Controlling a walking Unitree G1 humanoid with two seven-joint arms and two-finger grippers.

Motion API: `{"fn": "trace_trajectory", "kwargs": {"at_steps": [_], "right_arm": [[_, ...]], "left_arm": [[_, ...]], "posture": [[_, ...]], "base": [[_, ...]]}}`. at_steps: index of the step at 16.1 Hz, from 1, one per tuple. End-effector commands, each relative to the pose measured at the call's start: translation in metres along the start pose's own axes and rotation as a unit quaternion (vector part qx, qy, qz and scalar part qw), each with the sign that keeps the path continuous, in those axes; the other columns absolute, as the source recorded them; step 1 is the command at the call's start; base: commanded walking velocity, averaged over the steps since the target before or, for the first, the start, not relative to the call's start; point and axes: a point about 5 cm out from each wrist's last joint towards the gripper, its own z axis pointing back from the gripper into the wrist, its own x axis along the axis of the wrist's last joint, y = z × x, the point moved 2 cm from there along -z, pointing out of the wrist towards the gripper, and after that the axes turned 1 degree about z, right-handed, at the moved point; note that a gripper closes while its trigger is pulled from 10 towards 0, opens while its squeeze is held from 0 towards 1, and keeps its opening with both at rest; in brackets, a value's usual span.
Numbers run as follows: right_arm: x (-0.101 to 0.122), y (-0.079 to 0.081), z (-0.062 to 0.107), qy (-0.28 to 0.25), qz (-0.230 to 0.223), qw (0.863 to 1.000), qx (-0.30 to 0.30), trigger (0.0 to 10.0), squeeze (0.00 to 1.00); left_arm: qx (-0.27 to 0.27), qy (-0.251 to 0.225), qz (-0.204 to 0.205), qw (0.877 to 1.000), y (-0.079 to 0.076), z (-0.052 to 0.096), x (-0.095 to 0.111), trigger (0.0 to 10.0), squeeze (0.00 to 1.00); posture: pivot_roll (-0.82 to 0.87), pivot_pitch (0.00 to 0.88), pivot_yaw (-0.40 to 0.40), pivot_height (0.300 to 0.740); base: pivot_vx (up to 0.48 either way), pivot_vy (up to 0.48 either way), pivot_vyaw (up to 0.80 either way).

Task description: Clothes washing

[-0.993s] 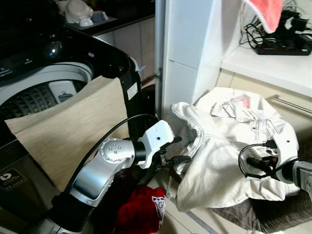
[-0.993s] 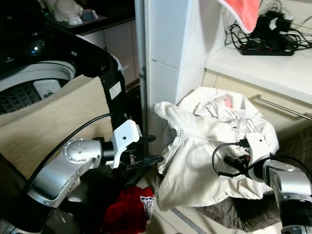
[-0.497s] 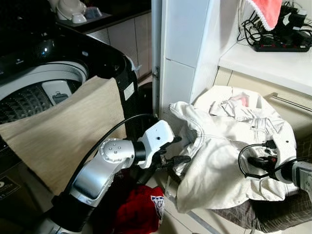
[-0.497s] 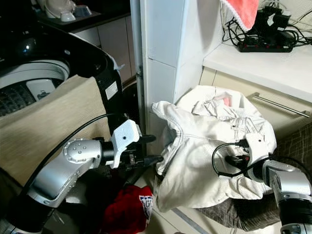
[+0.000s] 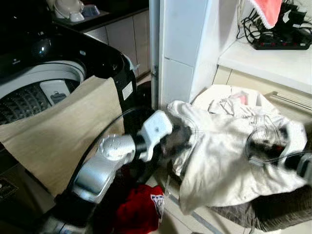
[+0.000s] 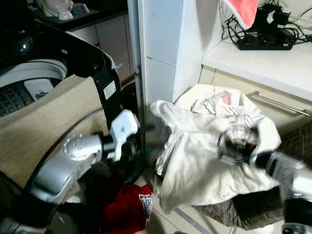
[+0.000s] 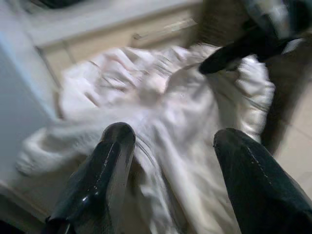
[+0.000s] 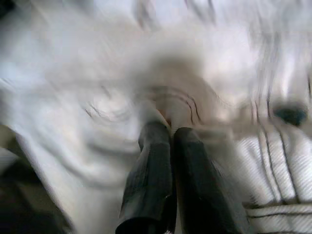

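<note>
A white garment [image 5: 219, 161] lies heaped on a brown checked cloth [image 5: 273, 214] at the right. My right gripper [image 5: 263, 146] sits on its right side, blurred; in the right wrist view its fingers [image 8: 156, 161] are pressed together with a fold of white fabric pinched at their tips, so it is shut on the garment. My left gripper [image 5: 179, 140] is at the garment's left edge. In the left wrist view this gripper [image 7: 173, 136] is open, and white cloth lies between and beyond the fingers. The washing machine [image 5: 29, 78] stands open at the left.
A beige towel [image 5: 63, 136] hangs over the machine's front rim. A red garment [image 5: 139, 212] lies on the floor below my left arm. A white pillar [image 5: 183, 48] stands behind the garment. At the right are a counter [image 5: 273, 61], a power strip [image 5: 280, 44] and a hanging pink cloth [image 5: 265, 12].
Both arms are now blurred with motion. The right gripper has risen a little with the white garment's right side. The left gripper has risen a little beside the garment's left edge.
</note>
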Motion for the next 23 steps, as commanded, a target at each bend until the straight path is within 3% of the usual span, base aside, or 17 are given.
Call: {"fn": "trace_trajectory", "kwargs": {"at_steps": [1, 3, 5, 6, 8, 11, 12, 13, 15, 19, 20, 21, 22, 23], "right_arm": [[0.043, 0.026, 0.014, -0.084, 0.01, 0.994, 0.069, 0.0, 0.0], [0.06, 0.039, 0.024, -0.114, 0.028, 0.988, 0.099, 0.0, 0.0], [0.072, 0.05, 0.033, -0.117, 0.084, 0.983, 0.11, 0.0, 0.0], [0.076, 0.051, 0.035, -0.123, 0.089, 0.983, 0.102, 0.0, 0.0], [0.084, 0.052, 0.039, -0.141, 0.077, 0.983, 0.092, 0.0, 0.0], [0.109, 0.077, 0.049, -0.208, 0.047, 0.962, 0.173, 0.0, 0.0], [0.116, 0.084, 0.052, -0.229, 0.04, 0.951, 0.206, 0.0, 0.0], [0.126, 0.097, 0.058, -0.257, 0.031, 0.93, 0.259, 0.0, 0.0], [0.132, 0.11, 0.064, -0.273, 0.025, 0.912, 0.305, 0.0, 0.0], [0.128, 0.124, 0.07, -0.267, 0.022, 0.898, 0.35, 0.0, 0.0], [0.125, 0.128, 0.072, -0.263, 0.024, 0.894, 0.362, 0.0, 0.0], [0.124, 0.127, 0.073, -0.263, 0.023, 0.895, 0.358, 0.0, 0.0], [0.124, 0.127, 0.073, -0.265, 0.022, 0.896, 0.356, 0.0, 0.0], [0.124, 0.125, 0.074, -0.266, 0.022, 0.897, 0.353, 0.0, 0.0]], "left_arm": [[0.032, -0.036, -0.01, 0.999, 0.013, 0.0, 0.017, 10.0, 0.0], [0.04, -0.065, -0.024, 0.997, 0.017, -0.003, 0.031, 10.0, 0.0], [0.032, -0.092, -0.036, 0.995, 0.017, -0.013, 0.048, 10.0, 0.0], [0.029, -0.097, -0.038, 0.994, 0.017, -0.016, 0.051, 10.0, 0.0], [0.028, -0.104, -0.041, 0.993, 0.016, -0.021, 0.053, 10.0, 0.0], [0.003, -0.146, -0.019, 0.989, 0.009, -0.035, 0.071, 10.0, 0.0], [-0.018, -0.156, 0.001, 0.988, 0.003, -0.041, 0.075, 10.0, 0.17], [-0.048, -0.163, 0.028, 0.985, -0.005, -0.049, 0.079, 10.0, 1.0], [-0.072, -0.162, 0.027, 0.984, -0.014, -0.065, 0.081, 10.0, 1.0], [-0.055, -0.176, 0.025, 0.983, -0.017, -0.086, 0.094, 10.0, 1.0], [-0.045, -0.178, 0.013, 0.983, -0.017, -0.092, 0.096, 10.0, 0.77], [-0.035, -0.188, 0.016, 0.981, -0.015, -0.094, 0.098, 8.6, 0.15], [-0.043, -0.191, 0.021, 0.98, -0.015, -0.093, 0.098, 3.6, 0.0], [-0.044, -0.19, 0.024, 0.98, -0.015, -0.092, 0.096, 0.0, 0.0]], "posture": [[-0.16, 0.0, 0.024, 0.74], [-0.17, 0.0, 0.027, 0.74], [-0.18, 0.0, 0.031, 0.74], [-0.18, 0.0, 0.031, 0.74], [-0.18, 0.0, 0.032, 0.74], [-0.18, 0.0, 0.028, 0.74], [-0.18, 0.0, 0.028, 0.74], [-0.17, 0.0, 0.022, 0.74], [-0.18, 0.0, 0.019, 0.74], [-0.18, 0.0, 0.016, 0.74], [-0.18, 0.0, 0.019, 0.74], [-0.18, 0.0, 0.019, 0.74], [-0.18, 0.0, 0.025, 0.74], [-0.18, 0.0, 0.025, 0.74]], "base": [[0.0, 0.0, 0.0], [0.0, 0.0, 0.0], [0.0, 0.0, 0.0], [0.0, 0.0, 0.0], [0.0, 0.0, 0.0], [0.0, 0.0, 0.0], [0.0, 0.0, 0.0], [0.0, 0.0, 0.0], [0.0, 0.0, 0.0], [0.0, 0.0, 0.0], [0.0, 0.0, 0.0], [0.0, 0.0, 0.0], [0.0, 0.0, 0.0], [0.0, 0.0, 0.0]]}}
